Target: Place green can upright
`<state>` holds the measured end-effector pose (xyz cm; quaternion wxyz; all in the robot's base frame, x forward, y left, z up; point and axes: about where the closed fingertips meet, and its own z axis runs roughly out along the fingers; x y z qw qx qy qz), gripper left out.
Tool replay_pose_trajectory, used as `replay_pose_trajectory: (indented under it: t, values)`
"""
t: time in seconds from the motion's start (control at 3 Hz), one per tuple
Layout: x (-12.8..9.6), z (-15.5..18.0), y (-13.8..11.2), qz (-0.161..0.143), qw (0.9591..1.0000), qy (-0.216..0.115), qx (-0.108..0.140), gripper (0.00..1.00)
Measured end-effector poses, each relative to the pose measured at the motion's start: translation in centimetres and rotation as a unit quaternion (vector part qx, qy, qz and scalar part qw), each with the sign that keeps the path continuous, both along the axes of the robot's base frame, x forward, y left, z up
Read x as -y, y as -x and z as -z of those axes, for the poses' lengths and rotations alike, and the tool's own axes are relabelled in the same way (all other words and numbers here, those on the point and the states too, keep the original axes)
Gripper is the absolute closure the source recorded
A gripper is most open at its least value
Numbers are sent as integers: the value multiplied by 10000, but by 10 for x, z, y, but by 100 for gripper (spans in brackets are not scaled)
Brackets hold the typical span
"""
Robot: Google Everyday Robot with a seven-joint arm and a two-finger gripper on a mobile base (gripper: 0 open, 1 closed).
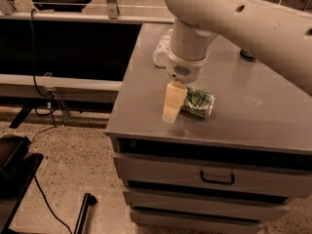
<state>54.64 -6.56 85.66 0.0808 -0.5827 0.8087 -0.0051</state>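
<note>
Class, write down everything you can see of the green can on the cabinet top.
The green can is shiny metal, green with pale markings, and has a silvery end facing right. It lies on its side, not upright, on the grey cabinet top, near the front edge. The gripper hangs from the arm at the can's left end and hides that end; whether it touches the can cannot be told. Nothing else touches the can.

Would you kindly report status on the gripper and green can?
Gripper down at the green can, near table front. Can lying on its side, not upright. White bottle well behind, apart.
</note>
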Motion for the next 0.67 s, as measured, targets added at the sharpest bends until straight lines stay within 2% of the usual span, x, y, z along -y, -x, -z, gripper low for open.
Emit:
replay_pose_trajectory:
  t: [0.67]
  values:
    - [0, 2, -1, 36, 10000, 80, 9, 64]
